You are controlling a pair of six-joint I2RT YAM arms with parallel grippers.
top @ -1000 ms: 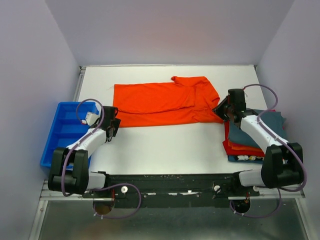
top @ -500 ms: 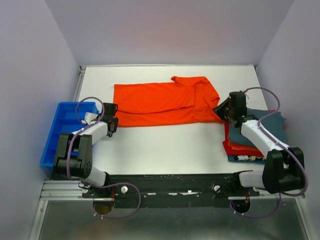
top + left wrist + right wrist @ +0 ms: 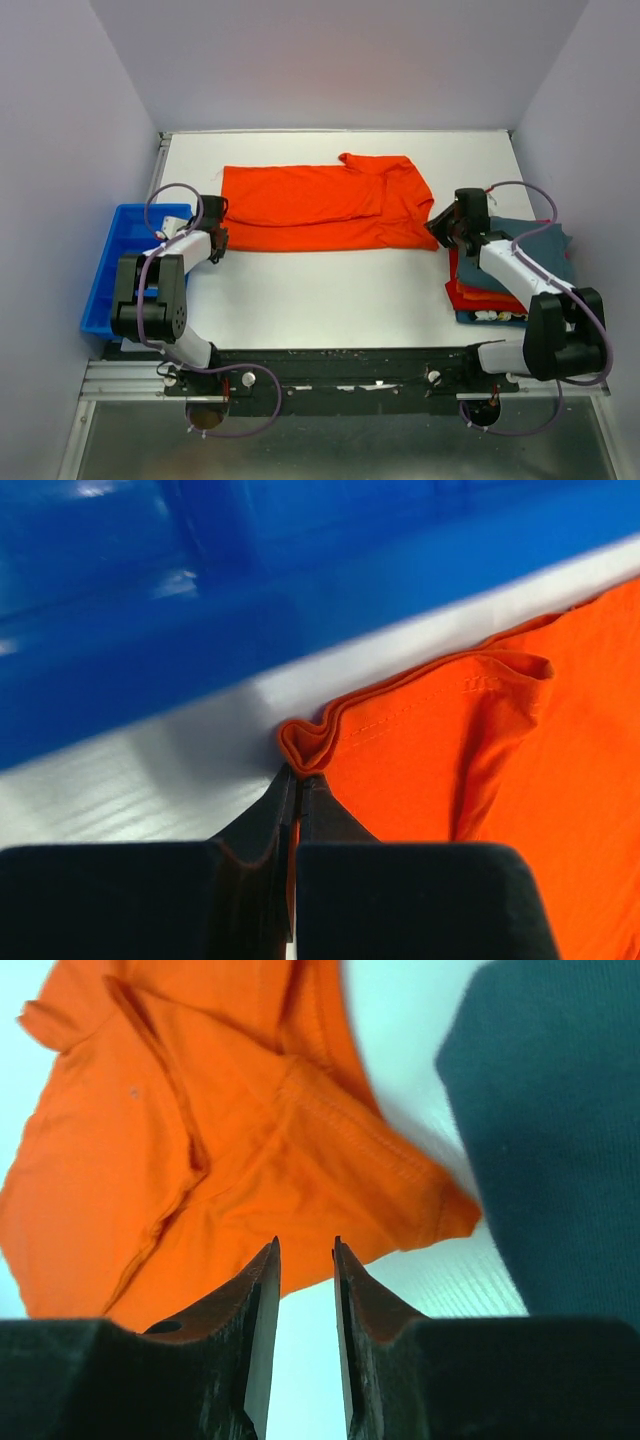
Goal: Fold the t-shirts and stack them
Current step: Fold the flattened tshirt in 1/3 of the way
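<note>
A bright orange-red t-shirt [image 3: 320,205] lies spread across the far half of the white table [image 3: 330,290], folded lengthwise. My left gripper [image 3: 218,238] is at its near-left corner and shut on it. In the left wrist view the jaws [image 3: 298,778] pinch a bunched hem of the orange cloth [image 3: 480,780]. My right gripper [image 3: 440,228] is at the shirt's near-right corner. Its jaws [image 3: 305,1245] stand slightly open, low over the table just short of the orange hem [image 3: 200,1140], with nothing between them. A stack of folded t-shirts [image 3: 515,270] lies at the right, dark teal [image 3: 560,1140] on top, then red and blue.
A rigid blue plastic bin [image 3: 120,265] sits at the table's left edge, close beside my left gripper; its wall [image 3: 200,600] fills the top of the left wrist view. Grey walls enclose the table on three sides.
My left gripper has moved farther and left to the shirt's near-left corner and shut on it. The shirt has shifted slightly left. My right gripper has barely moved.
</note>
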